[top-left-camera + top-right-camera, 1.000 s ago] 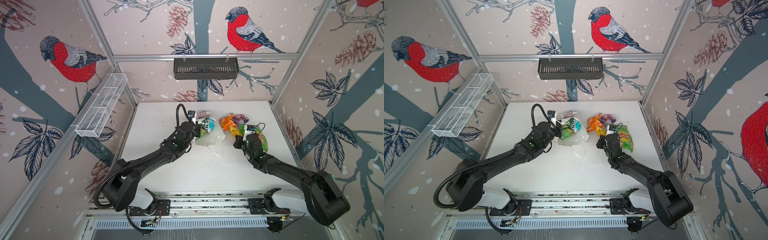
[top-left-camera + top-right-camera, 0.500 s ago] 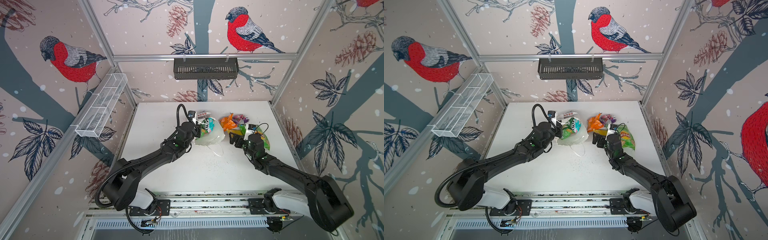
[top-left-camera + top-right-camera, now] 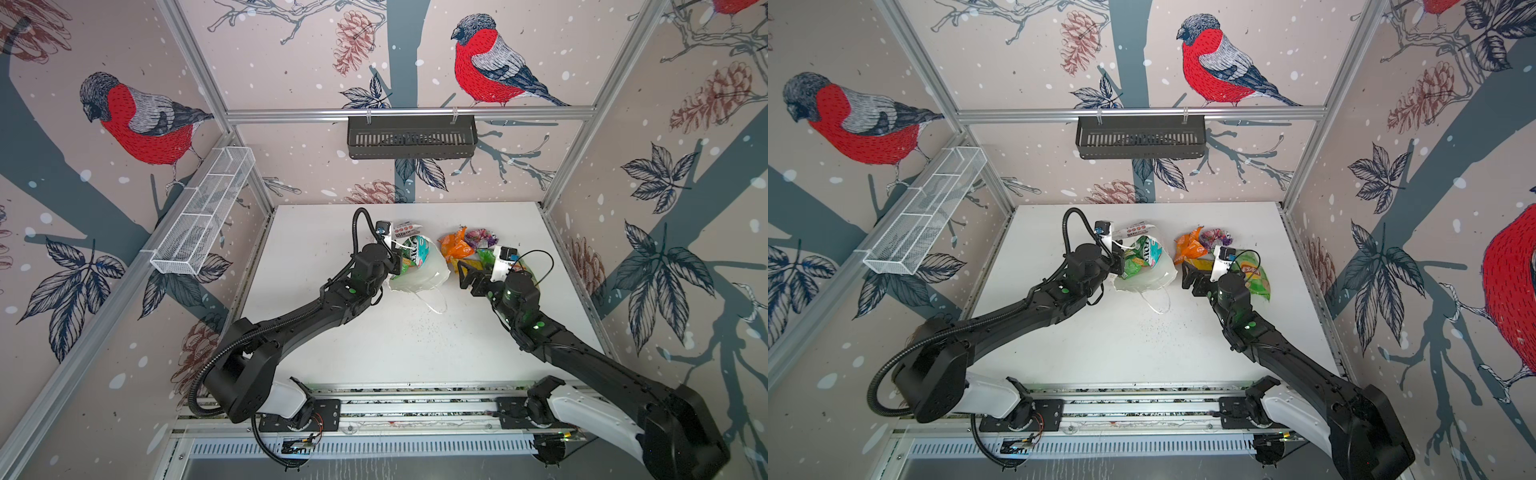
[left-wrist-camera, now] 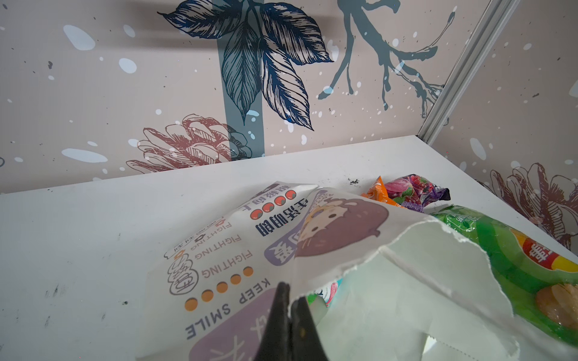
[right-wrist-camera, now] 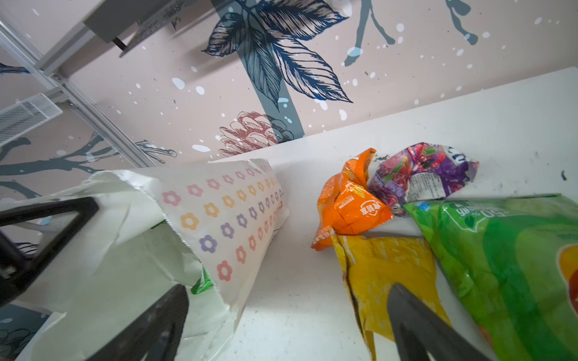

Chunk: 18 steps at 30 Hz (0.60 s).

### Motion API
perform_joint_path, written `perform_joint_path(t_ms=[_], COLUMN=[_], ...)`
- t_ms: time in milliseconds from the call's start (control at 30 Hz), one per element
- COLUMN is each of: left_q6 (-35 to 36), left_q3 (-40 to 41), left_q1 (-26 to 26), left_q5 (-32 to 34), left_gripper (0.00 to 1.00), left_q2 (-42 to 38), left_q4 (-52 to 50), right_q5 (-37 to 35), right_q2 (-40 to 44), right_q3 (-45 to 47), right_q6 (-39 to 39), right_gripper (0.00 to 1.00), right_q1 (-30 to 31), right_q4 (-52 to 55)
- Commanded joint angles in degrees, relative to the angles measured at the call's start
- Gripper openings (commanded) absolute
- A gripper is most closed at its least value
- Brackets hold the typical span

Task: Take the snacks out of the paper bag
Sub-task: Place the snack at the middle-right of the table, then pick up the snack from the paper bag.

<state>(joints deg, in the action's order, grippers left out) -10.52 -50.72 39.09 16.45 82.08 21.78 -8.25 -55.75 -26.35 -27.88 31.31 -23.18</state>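
Left of our right claw [image 3: 459, 274] the paper bag [image 3: 424, 272] lies on the table [image 3: 374, 340], with snack packets [image 3: 415, 255] inside its mouth and our left claw [image 4: 289, 312] at its rim. Just ahead-right of the right claw lies the nearest packet [image 5: 384, 272]. Beyond it, a second packet [image 5: 347, 206] touches the candy packet [image 5: 422, 175]. The Lay's chip bag [image 5: 506, 265] lies farther right.

Paper bag [image 5: 219, 218] matt, creased; orange packet [image 5: 350, 203] glossy crinkled foil; table [image 5: 469, 109] smooth, scuffed.

My claw [image 5: 281, 328] gapes wide, empty, over the desk [image 5: 469, 109]. Paper bag [image 5: 219, 218] beside one finger; yellow packet [image 5: 384, 275] behind the other, touching orange packet [image 5: 350, 206] and green chip bag [image 5: 506, 265]; purple packet [image 5: 431, 175] beyond.
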Motion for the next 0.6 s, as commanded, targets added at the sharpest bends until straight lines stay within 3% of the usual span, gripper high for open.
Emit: perform_joint_path(t_ms=[0,400,567], left_q6=[0.3,-0.5,-0.5], left_q3=[0.1,0.3,0.1], left_q1=[0.0,0.0,0.0], left_q5=[0.1,-1.4,-2.0], left_gripper=[0.0,0.0,0.0], left_q2=[-0.4,-1.4,-1.4], left_q4=[-0.7,-0.5,-0.8], right_q5=[-1.5,-3.7,-0.2], right_q2=[1.8,-1.1,-4.4], right_q3=[0.0,-0.1,0.6], right_q6=[3.4,9.7,10.6], right_gripper=[1.0,0.94,0.91], right_q1=[2.4,14.5,16.1], right_q4=[-1.7,-7.4,-11.9])
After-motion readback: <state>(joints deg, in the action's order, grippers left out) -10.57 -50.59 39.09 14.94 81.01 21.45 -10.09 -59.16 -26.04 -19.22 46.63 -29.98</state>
